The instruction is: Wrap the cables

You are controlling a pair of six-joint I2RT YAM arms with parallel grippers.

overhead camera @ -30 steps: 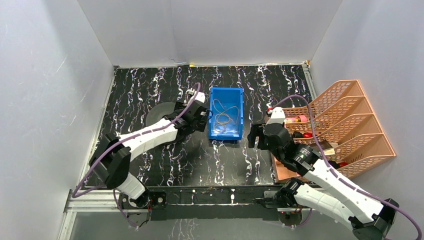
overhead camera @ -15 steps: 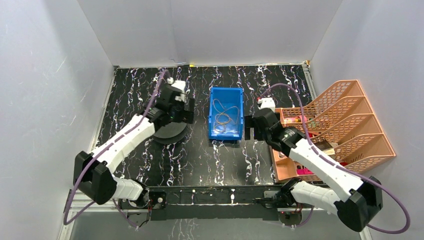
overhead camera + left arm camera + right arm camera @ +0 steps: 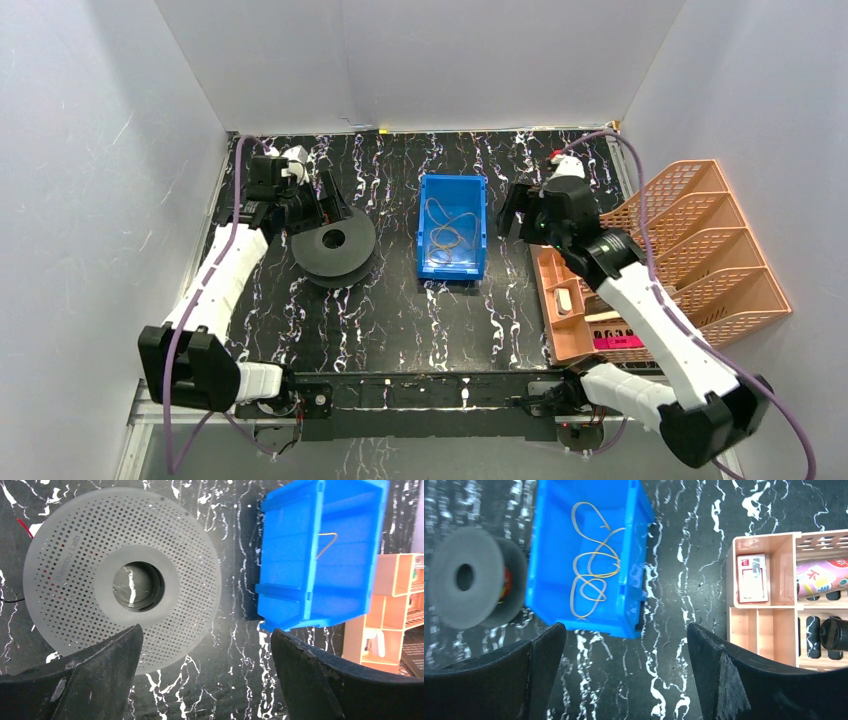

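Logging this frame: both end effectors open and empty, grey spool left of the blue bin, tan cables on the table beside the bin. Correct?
Not quite: the cables lie inside the blue bin, not on the table beside it; the right wrist view shows this. The rest holds: left end effector and right end effector open and empty, grey spool left of the bin.

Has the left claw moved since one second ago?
Yes. The left claw has gone left, away from the blue bin, which it was beside.
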